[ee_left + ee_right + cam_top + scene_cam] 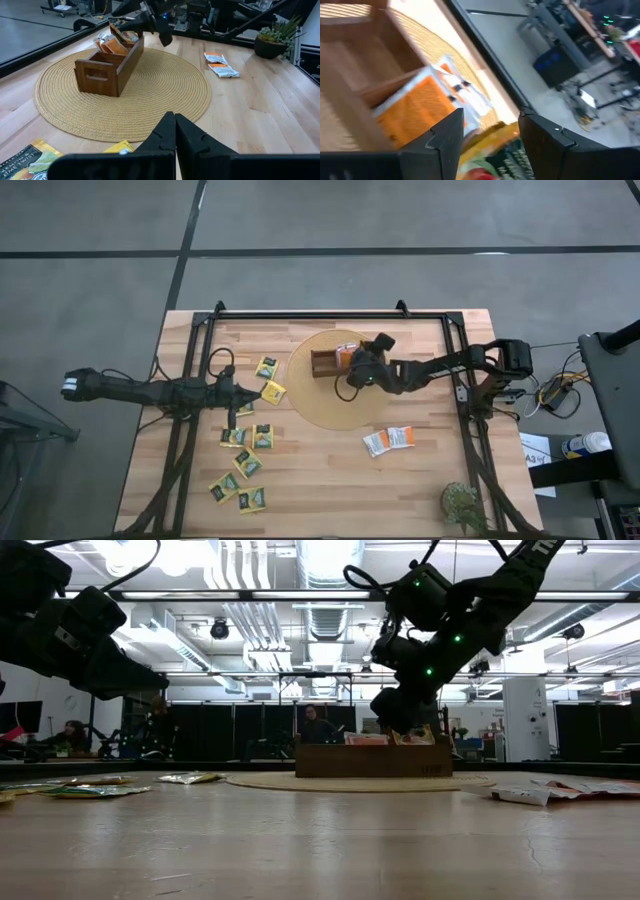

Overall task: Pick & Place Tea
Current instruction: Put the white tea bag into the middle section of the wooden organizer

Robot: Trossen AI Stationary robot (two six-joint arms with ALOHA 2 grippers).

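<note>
Currently positioned over the far end compartment of the wooden tray: right gripper, jaws spread apart and gripping nothing. Seen between those jaws in the right wrist view: orange tea packets standing upright in the tray compartment, a white-and-orange packet leaning just beside them, and a yellow-green packet lying closest to the fingertips. Cannot tell whether the fingertips touch any packet. Same orange packets visible in the left wrist view, poking above the tray rim directly beneath the right gripper.

Tray off-centre on a round woven mat, mat resting on the wooden surface.

Held above the surface beside the mat, on the side away from the right arm: left gripper, jaws clenched with no packet between them. Just beside that gripper: two yellow-green packets. Farther from the mat on that same side: a loose scatter of yellow-green packets lying flat. Near the mat edge on the opposite side, towards the potted plant: two white-and-orange packets lying flat, touching each other.
</note>
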